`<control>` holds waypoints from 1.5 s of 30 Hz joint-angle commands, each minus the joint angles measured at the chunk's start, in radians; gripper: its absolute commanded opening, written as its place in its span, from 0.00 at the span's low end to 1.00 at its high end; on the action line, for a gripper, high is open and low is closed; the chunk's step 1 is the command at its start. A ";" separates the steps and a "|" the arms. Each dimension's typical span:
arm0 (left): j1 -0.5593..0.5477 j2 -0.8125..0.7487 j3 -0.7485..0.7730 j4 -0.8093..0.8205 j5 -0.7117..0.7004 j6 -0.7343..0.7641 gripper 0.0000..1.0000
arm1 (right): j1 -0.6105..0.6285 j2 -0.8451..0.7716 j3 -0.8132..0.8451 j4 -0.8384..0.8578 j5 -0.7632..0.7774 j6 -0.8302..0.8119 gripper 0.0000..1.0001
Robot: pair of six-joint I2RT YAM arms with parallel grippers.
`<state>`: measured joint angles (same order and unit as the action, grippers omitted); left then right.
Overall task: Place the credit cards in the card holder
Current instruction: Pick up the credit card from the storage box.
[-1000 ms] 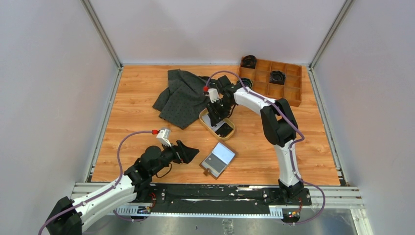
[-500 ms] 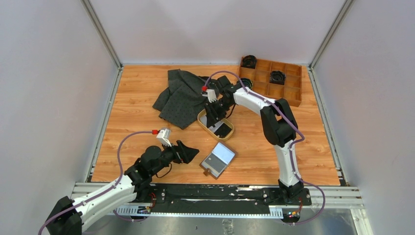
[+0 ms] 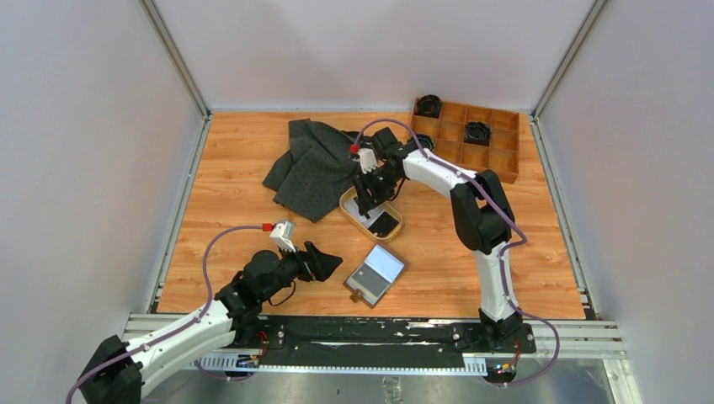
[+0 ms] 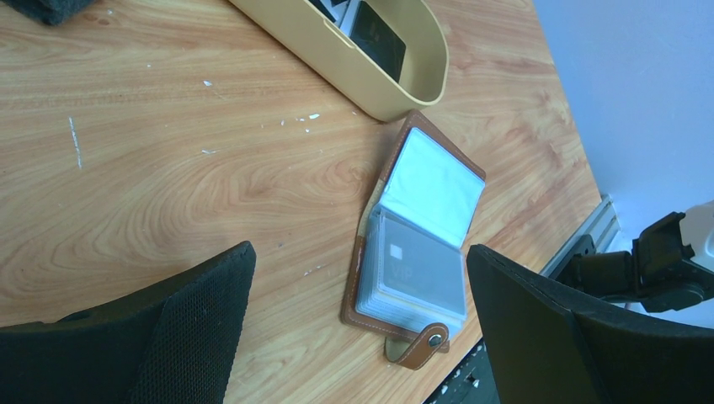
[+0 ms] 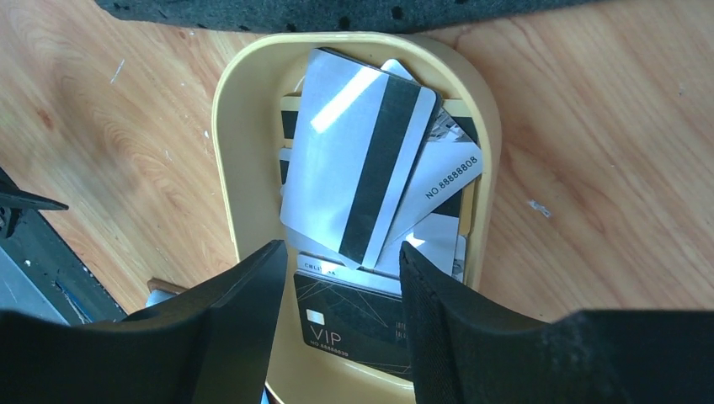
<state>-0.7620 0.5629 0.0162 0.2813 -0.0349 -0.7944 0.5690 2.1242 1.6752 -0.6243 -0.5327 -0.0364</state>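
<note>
Top external: wooden desk (image 3: 221, 220), right arm reaching far out, left arm low near the front edge.

Right wrist: right jaws partly spread, pinching nothing, directly above the oval tan tray (image 5: 221, 151). Credit cards (image 5: 434, 189) are piled in it. The white striped card (image 5: 354, 160) has its lower corner in the jaw gap, and the black VIP card (image 5: 354, 328) lies under the tips.

Left wrist: left jaws spread wide. The card holder (image 4: 417, 252) lies open on the desk ahead, within the gap.
</note>
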 commanded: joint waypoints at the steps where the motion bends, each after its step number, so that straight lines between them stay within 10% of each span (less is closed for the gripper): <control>1: 0.006 0.002 -0.030 -0.002 -0.020 0.003 1.00 | 0.003 0.041 0.021 -0.014 0.027 0.030 0.56; 24: 0.006 0.008 -0.023 -0.002 -0.023 0.000 1.00 | 0.003 0.021 -0.009 0.034 -0.312 0.138 0.47; 32: 0.006 0.043 0.040 -0.001 -0.097 -0.029 1.00 | 0.002 -0.044 0.002 0.023 0.045 0.041 0.52; 45: 0.053 0.553 0.389 0.049 -0.197 -0.181 0.81 | 0.006 -0.081 -0.141 0.195 0.014 0.140 0.55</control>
<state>-0.7357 0.9810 0.3099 0.3073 -0.1986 -0.9230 0.5678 2.0884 1.5974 -0.4980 -0.5228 0.0387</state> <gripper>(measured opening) 0.854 0.547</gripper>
